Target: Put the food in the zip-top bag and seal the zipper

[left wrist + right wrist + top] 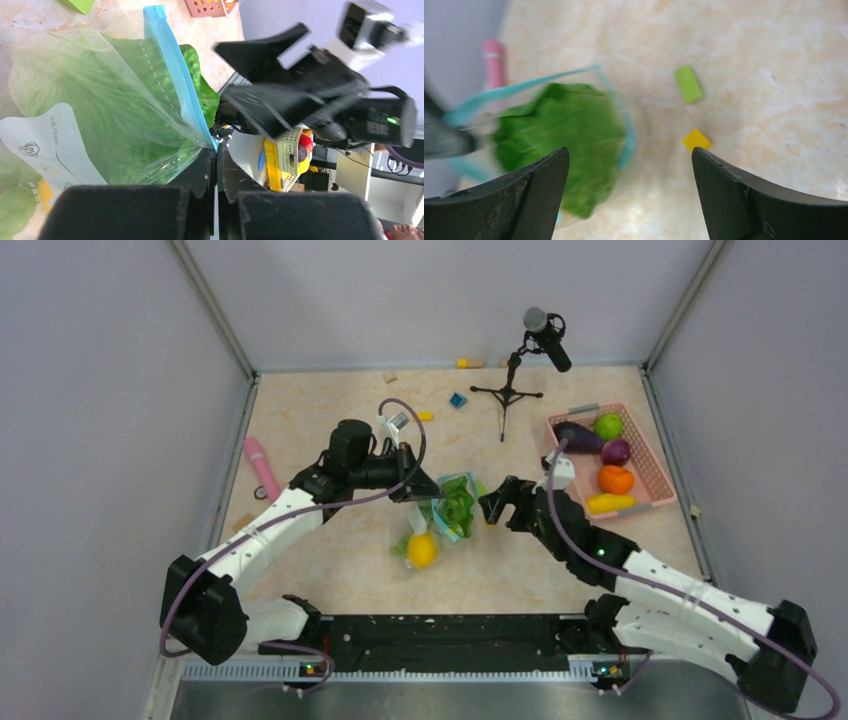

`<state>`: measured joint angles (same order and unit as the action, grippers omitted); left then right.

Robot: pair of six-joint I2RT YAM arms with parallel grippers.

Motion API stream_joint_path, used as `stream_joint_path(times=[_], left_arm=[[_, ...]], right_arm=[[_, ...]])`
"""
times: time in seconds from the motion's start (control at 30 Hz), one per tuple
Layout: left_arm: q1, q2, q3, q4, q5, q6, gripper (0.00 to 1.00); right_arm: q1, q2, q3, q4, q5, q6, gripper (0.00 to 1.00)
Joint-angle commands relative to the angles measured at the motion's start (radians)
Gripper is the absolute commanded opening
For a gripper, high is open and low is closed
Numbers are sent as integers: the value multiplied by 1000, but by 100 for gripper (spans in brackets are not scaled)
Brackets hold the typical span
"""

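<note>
The clear zip-top bag [440, 530] lies mid-table with a green leafy piece [458, 505] sticking out of its mouth and a yellow lemon [422, 550] lower inside. My left gripper [428, 492] is shut on the bag's corner by the teal zipper [170, 75]; the pinch [216, 152] shows in the left wrist view, next to the white label [45, 145]. My right gripper [488, 507] stands open and empty just right of the bag mouth, its midpoint [629, 165] over bare table beside the leafy piece [569, 130]. Eggplant [575, 437], lime [608, 426], magenta piece [616, 452], orange [615, 479] and a yellow piece [610, 503] lie to the right.
A pink mesh basket [655, 465] at the right holds the loose food. A microphone on a tripod [510, 390] stands at the back. A pink cylinder [262, 468] lies left. Green [689, 84] and yellow [696, 140] blocks lie near the bag, a blue block [458, 400] farther back.
</note>
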<state>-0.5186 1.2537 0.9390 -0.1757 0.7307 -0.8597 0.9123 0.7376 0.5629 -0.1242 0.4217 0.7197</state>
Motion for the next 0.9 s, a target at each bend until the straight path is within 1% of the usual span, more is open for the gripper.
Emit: stream_joint_path(times=[0.0, 0.07, 0.13, 0.2, 0.3, 0.4, 0.47, 0.53, 0.6, 0.73, 0.8, 0.87], left_arm=[[3, -6, 5, 86, 35, -16, 0], [3, -7, 2, 88, 36, -20, 0], [3, -8, 0, 90, 39, -22, 0], [3, -10, -4, 89, 41, -22, 0], [3, -17, -13, 89, 38, -25, 0], [3, -21, -20, 91, 32, -25, 0], [4, -21, -20, 94, 27, -25, 0], [4, -17, -19, 100, 30, -28, 0], [3, -13, -16, 104, 34, -30, 0], [3, -12, -13, 106, 36, -32, 0], [4, -14, -12, 109, 37, -32, 0], [4, -18, -14, 110, 40, -31, 0]], right_arm=[[-72, 207, 44, -42, -23, 73, 87], [-75, 284, 45, 19, -77, 69, 81], [-74, 345, 40, 89, -87, 70, 79], [-78, 399, 44, 148, -56, 75, 78], [-79, 446, 63, 191, -54, 78, 77], [-79, 429, 59, 185, -75, 78, 76], [-79, 377, 38, 189, -94, 79, 76], [-79, 338, 13, 216, -124, 70, 76], [-78, 334, 8, 243, -135, 55, 77], [-79, 452, 67, 225, -89, 46, 76], [-80, 529, 92, 245, -93, 41, 72], [-80, 603, 116, 265, -64, 48, 69]])
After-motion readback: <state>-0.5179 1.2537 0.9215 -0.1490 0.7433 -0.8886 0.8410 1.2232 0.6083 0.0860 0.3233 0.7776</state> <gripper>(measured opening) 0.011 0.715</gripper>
